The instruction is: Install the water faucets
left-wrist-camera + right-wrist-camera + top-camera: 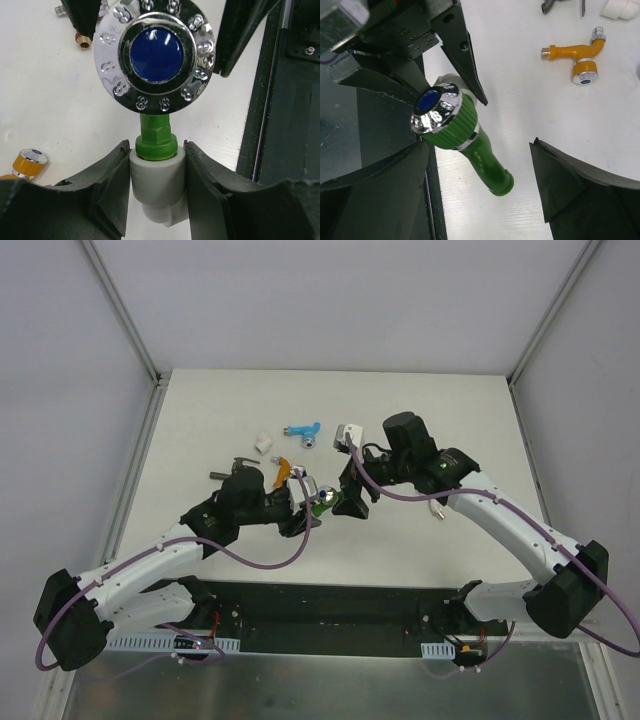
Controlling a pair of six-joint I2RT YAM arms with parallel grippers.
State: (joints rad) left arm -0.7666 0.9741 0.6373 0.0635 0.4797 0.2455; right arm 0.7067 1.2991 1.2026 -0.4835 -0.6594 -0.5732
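Observation:
My left gripper (156,148) is shut on a small white pipe fitting (156,177). A green faucet (156,136) is seated in the fitting's top, its chrome handle with a blue cap (155,55) facing the left wrist camera. In the top view the pair (321,502) is held just above the table's middle, between the left gripper (305,502) and the right gripper (348,500). My right gripper (481,150) is open, its jaws on either side of the green faucet's spout (490,167) without touching it.
An orange faucet (283,471) lies behind the left gripper; it also shows in the right wrist view (577,55). A blue faucet (302,430), a white fitting (264,441), a silver-white faucet (350,433) and a dark grey faucet (228,468) lie farther back. A black strip (330,605) lines the near edge.

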